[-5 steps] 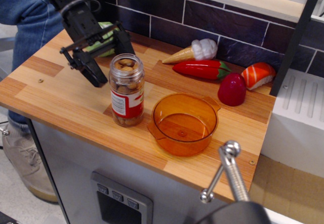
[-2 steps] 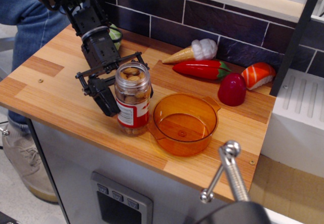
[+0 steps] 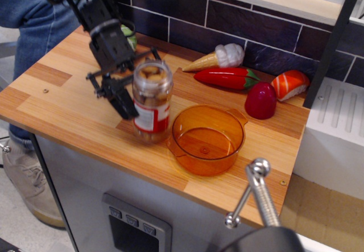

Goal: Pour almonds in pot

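Observation:
The almonds (image 3: pixel 151 73) fill a clear jar (image 3: pixel 153 115) with a red-and-white label, open at the top and upright on the left part of the wooden counter. My gripper (image 3: pixel 144 90) reaches down from the upper left. One dark finger (image 3: pixel 123 99) presses the jar's left side and the other is behind the jar near its rim. The jar is slightly blurred and its base sits on the counter. The orange translucent pot (image 3: pixel 207 140) stands empty just right of the jar, close to the front edge.
Toy foods lie at the back of the counter (image 3: pixel 57 101): an ice-cream cone (image 3: pixel 219 57), a red pepper (image 3: pixel 227 78), a dark-red egg shape (image 3: pixel 260 100), a salmon sushi piece (image 3: pixel 289 85) and a green item (image 3: pixel 128 37) behind the arm. A person in jeans (image 3: pixel 34 19) stands at far left.
My gripper came from the left, closed around the jar and shifted it a little to the right. The jar has since moved slightly. The pot has not moved.

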`<state>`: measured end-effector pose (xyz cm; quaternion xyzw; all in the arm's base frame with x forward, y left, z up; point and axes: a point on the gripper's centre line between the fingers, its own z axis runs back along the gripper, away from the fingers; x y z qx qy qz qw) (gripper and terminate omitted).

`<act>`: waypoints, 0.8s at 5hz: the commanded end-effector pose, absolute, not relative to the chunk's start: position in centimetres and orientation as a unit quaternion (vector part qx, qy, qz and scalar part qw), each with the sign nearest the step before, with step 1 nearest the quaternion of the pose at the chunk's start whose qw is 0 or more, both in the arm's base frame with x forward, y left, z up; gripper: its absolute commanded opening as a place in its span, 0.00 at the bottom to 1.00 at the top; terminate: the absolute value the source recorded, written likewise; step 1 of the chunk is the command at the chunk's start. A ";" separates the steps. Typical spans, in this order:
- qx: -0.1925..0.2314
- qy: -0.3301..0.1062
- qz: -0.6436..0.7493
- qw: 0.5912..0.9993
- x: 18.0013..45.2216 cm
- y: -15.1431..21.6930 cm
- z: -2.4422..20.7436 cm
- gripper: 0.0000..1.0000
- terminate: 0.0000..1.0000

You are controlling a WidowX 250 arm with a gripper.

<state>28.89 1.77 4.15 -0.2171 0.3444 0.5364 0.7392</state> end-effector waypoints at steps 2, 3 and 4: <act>-0.198 0.012 0.551 0.811 32.9 1.1 11.4 0.00 0.00; -0.183 -0.059 0.519 0.833 34.4 0.0 12.3 0.00 0.00; -0.154 -0.120 0.489 0.850 35.1 -0.8 11.7 0.00 0.00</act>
